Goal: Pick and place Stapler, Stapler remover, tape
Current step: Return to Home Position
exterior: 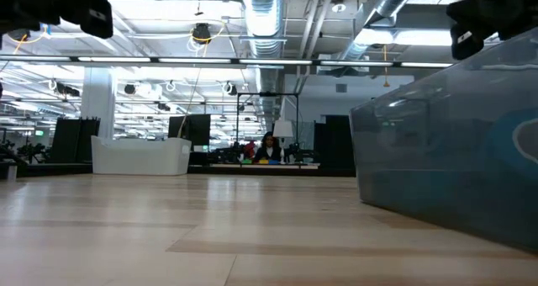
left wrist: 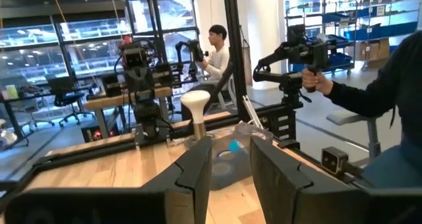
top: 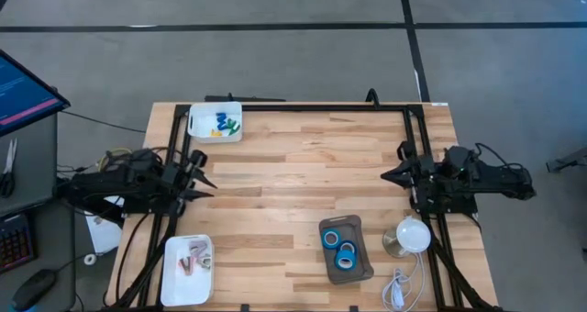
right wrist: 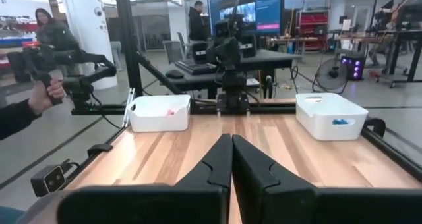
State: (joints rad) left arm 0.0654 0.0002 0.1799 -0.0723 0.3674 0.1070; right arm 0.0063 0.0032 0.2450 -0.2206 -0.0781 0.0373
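Observation:
Three bright blue tape rolls [top: 330, 238] [top: 346, 255] with white cores lie in a grey tray [top: 359, 268] near the table's near right. In the left wrist view, blue tape [left wrist: 234, 146] shows inside that tray. A white tray [top: 176, 280] at the near left holds small pinkish things [top: 193, 257]. Another white tray [top: 203, 126] at the far left holds blue and green pieces [top: 225, 122]. I cannot pick out a stapler or a stapler remover. My left gripper [top: 204, 170] [left wrist: 231, 178] hovers open at the left edge. My right gripper [top: 385, 175] [right wrist: 231, 158] hovers shut at the right edge.
A white round lamp [top: 410, 236] with a cord [top: 397, 284] stands right of the grey tray. The bare wooden tabletop [top: 293, 174] lies between the two arms. A person's hand [left wrist: 310, 79] holds a device beyond the table's near side.

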